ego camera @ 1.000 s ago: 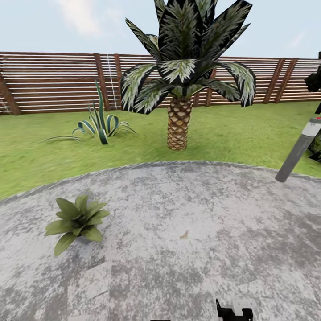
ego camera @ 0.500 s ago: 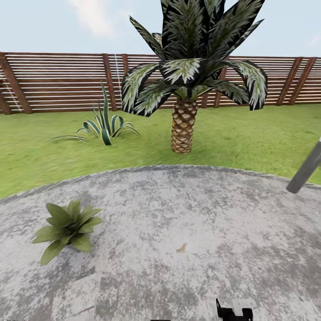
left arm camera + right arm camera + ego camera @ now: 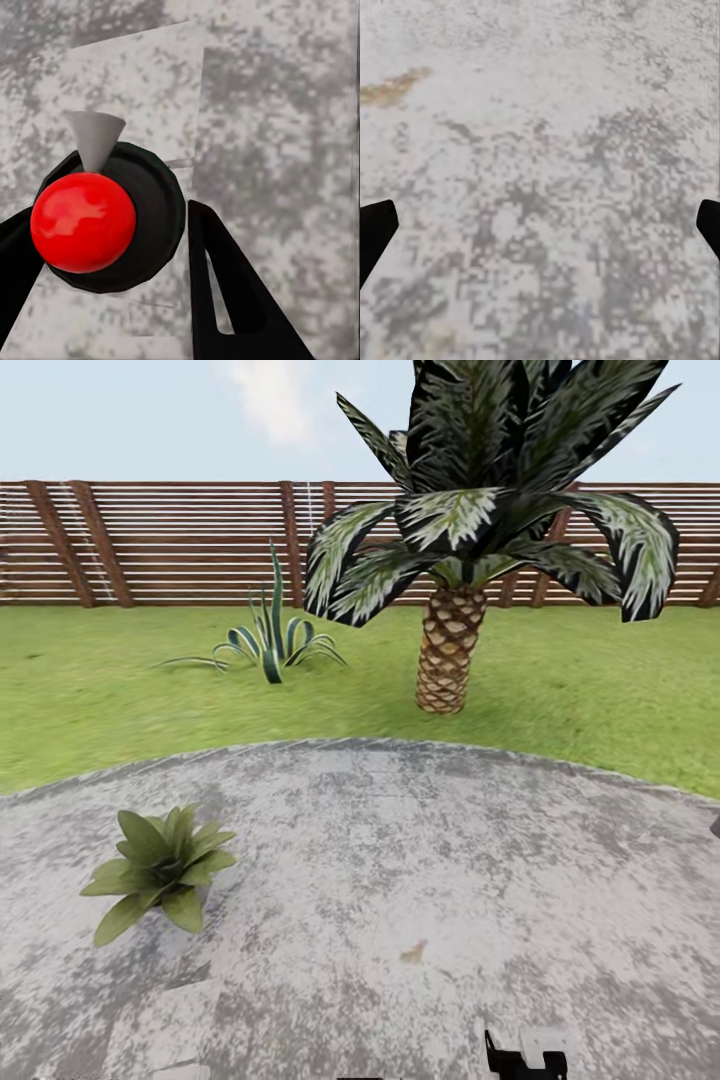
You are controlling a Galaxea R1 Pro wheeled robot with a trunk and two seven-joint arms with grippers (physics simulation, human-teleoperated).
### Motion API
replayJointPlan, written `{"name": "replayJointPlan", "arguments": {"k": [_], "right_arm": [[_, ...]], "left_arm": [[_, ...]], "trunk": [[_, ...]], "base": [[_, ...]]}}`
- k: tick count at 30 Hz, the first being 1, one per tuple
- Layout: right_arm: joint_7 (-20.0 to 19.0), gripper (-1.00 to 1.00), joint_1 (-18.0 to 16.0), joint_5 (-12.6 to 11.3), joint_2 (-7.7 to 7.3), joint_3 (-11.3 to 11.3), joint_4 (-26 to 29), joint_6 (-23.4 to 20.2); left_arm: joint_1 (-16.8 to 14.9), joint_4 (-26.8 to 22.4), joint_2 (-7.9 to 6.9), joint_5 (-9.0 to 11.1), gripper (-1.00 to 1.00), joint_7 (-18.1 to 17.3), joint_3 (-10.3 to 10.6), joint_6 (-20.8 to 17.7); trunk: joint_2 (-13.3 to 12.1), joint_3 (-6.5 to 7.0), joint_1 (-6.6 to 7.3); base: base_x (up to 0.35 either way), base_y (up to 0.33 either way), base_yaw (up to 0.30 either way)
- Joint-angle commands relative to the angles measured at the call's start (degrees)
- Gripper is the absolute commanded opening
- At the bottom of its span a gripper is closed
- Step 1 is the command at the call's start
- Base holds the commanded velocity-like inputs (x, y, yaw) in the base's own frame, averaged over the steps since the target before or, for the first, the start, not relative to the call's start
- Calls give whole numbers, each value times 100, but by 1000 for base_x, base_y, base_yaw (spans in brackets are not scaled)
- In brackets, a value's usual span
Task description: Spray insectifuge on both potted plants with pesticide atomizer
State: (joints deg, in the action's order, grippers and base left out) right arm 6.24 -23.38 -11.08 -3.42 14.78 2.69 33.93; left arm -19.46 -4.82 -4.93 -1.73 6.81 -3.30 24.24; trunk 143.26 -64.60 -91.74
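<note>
In the left wrist view the pesticide atomizer (image 3: pixel 84 222) shows from above: a glossy red ball on a round black body with a grey cone nozzle. My left gripper (image 3: pixel 120 225) is shut on it, a black finger (image 3: pixel 225 292) against each side, above grey paving. One potted plant (image 3: pixel 158 870), a low rosette of pointed green leaves, sits on the stone paving at the left of the head view. My right gripper (image 3: pixel 540 229) is open over bare paving, its black fingertips (image 3: pixel 371 232) far apart with nothing between them.
The garden's round stone paving (image 3: pixel 420 860) is bordered by lawn (image 3: pixel 120 700). A scaly-trunked palm (image 3: pixel 447 660) and a striped agave (image 3: pixel 270 645) stand on the grass. A brown slat fence (image 3: pixel 180 545) closes the back. A small orange fleck (image 3: pixel 412 954) lies on the paving.
The camera has swung, so the palm, agave and fence sit further right in the picture. The grey pole at the right edge has nearly left the view.
</note>
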Motion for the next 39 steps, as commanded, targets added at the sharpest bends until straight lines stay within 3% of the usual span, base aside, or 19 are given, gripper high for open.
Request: {"name": "replayJointPlan", "arguments": {"k": [1, 25, 30, 39], "right_arm": [[18, 100, 0, -43, -1, 51, 1, 8], [24, 100, 0, -51, -1, 48, 4, 8], [25, 100, 0, -45, -1, 51, 4, 8], [20, 100, 0, -36, -1, 51, 4, 8]], "left_arm": [[-5, 7, 1, -20, -100, 4, -30, 22], [-5, 0, -14, -5, -100, 13, -45, 28], [-5, -2, -9, 240, -100, 5, -33, 28], [-5, -38, 20, 256, -100, -7, -18, 28]], "trunk": [[2, -5, -1], [2, -5, -1], [2, -5, -1], [2, -5, -1]], "base": [[178, -267, 278], [140, -271, 278], [157, -267, 278], [66, -65, 278]]}}
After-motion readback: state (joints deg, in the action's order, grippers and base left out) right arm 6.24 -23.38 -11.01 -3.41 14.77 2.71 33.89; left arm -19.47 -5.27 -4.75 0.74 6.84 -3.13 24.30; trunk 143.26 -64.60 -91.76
